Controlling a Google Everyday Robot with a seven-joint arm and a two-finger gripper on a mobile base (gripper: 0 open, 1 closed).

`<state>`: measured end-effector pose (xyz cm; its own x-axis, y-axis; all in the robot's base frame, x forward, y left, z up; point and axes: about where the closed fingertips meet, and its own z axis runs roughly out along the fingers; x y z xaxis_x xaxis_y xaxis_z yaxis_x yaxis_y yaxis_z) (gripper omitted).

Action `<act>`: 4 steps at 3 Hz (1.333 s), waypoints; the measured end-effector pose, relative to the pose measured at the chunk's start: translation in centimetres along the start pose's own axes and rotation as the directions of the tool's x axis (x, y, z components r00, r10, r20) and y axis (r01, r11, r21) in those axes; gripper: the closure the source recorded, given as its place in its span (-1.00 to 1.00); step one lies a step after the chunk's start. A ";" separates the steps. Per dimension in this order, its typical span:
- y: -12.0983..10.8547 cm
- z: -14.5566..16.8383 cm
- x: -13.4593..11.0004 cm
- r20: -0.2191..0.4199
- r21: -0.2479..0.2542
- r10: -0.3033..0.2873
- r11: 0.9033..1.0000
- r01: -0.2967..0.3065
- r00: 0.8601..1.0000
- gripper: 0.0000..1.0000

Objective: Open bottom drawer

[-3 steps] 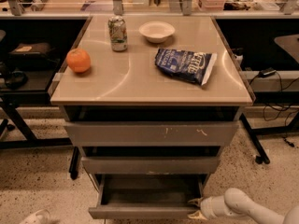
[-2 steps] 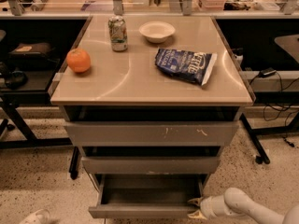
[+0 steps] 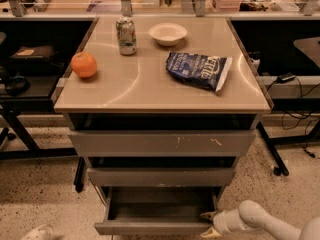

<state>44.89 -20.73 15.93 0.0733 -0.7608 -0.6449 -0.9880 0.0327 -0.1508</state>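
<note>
The bottom drawer is the narrowest grey front, at the foot of the cabinet. It stands pulled out, and its flat grey tray shows empty. Above it are the medium-width grey front and the widest grey front with white scratch marks. My gripper is at the drawer's right front corner, on the end of the white arm that comes in from the lower right. One yellowish fingertip lies by the drawer's side and the other just outside the front.
On the tan tabletop are an orange, a drink can, a white bowl and a blue chip bag. Black desks stand left and right. Cables lie on the floor at the right.
</note>
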 end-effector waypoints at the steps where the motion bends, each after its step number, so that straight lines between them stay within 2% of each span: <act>1: 3.9 -1.0 -0.2 0.002 -0.047 -0.024 0.999 0.024 1.000 0.28; 2: 7.9 -2.5 -0.7 -0.001 -0.085 -0.054 0.995 0.054 0.999 0.74; 3: 10.0 -3.5 -1.1 -0.006 -0.095 -0.072 0.993 0.071 0.997 1.00; 4: 10.0 -3.5 -1.1 -0.006 -0.095 -0.072 0.993 0.071 0.997 0.60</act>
<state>34.45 -21.84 17.80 0.1429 -0.7653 -0.6276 -0.9888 -0.0829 -0.1241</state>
